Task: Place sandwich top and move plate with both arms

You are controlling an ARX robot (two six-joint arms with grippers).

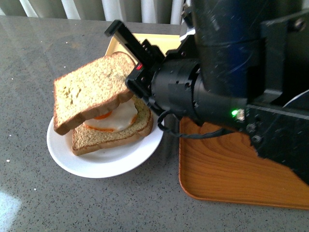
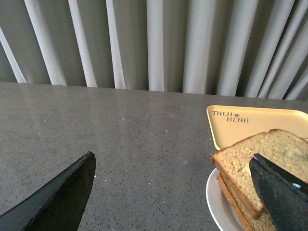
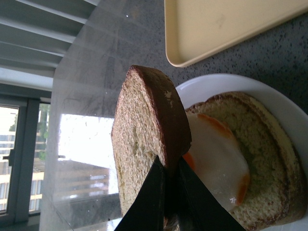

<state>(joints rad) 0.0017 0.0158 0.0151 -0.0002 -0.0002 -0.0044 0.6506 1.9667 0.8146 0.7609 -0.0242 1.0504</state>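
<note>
Front: the right gripper (image 1: pixel 135 81) is pinching the top (image 1: pixel 91 92) by 1 edge. It is holding the slice tilted over the egg slice (image 1: pixel 111 135) on the plate (image 1: pixel 104 166), probably so that the low edge lands first.

Left wrist: the left gripper (image 2: pixel 172 159) is hanging wide and empty over the table (image 2: pixel 144 125) beside the plate, likely placed there for the 2-arm carry.

Right wrist: the fingers (image 3: pixel 149 202) are clamping narrowly on the crust, leaving the egg (image 3: pixel 211 154) partly uncovered.

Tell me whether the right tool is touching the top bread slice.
Touching. The right wrist view shows the right tool closed on the sandwich top at its crust edge, a finger pressed against each face.
</note>
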